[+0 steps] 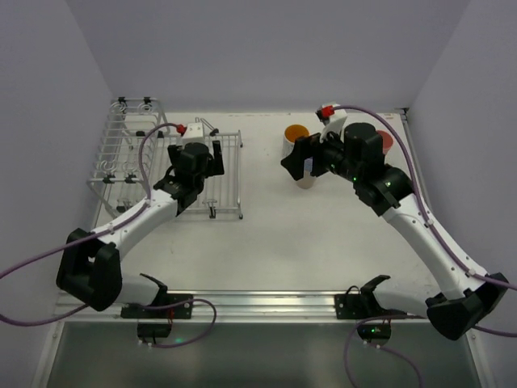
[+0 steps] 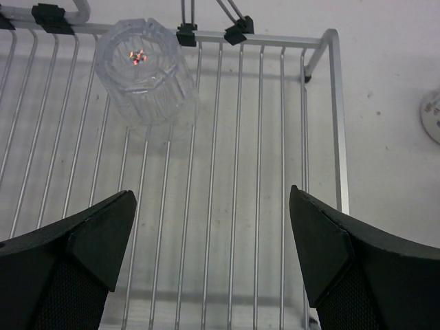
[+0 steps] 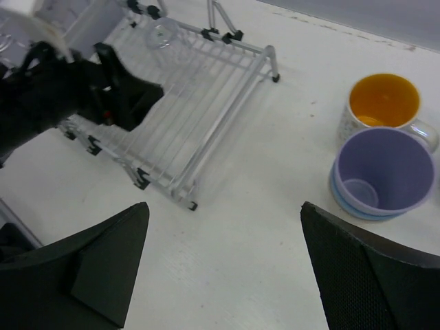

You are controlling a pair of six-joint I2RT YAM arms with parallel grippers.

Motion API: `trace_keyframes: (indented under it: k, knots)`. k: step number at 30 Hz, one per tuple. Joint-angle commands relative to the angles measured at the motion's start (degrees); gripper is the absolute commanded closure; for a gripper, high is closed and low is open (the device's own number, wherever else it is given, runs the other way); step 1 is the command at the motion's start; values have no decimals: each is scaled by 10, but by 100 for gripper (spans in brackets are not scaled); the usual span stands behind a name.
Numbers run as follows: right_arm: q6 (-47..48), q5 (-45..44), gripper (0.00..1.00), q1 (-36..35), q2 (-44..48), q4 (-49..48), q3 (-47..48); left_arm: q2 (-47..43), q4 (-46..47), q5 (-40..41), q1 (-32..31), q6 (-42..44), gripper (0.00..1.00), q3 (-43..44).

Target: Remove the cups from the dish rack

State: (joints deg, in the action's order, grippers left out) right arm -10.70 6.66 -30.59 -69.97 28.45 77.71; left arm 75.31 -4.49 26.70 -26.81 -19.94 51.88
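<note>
The left gripper point(image 2: 212, 197) hangs spread over the dish rack point(image 2: 335, 124), a clear glass point(image 2: 146, 72) at upper left, while the right gripper point(image 3: 225, 210) is spread and empty, a lilac cup point(image 3: 385, 172) at right

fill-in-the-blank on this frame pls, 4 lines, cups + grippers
1. On the dish rack stands a ___ tumbler.
2. The lilac cup sits nested in an outer cup coloured ___.
3. The speckled mug is lined in ___.
4. The left gripper and right gripper both stand ___.
Missing words: clear; blue; orange; open.
</note>
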Motion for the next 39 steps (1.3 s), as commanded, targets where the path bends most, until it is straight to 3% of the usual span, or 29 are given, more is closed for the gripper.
trace_keyframes:
  k: [1,4,13,32,34,39]
  knots:
    - [-49,80,6,-3,26,-131,-64,47,112,97,6,6,0,38]
    - [-56,92,6,-6,41,-146,-87,102,157,156,9,17,0,45]
    - [-58,114,6,-7,44,-161,-107,214,268,191,37,31,0,52]
    - [-58,144,7,-18,8,-166,-99,360,305,133,99,100,1,163]
    - [-59,143,7,-18,7,-169,-101,360,308,127,99,102,4,164]
    - [-85,142,8,-21,21,-204,-121,305,333,93,93,85,46,121]
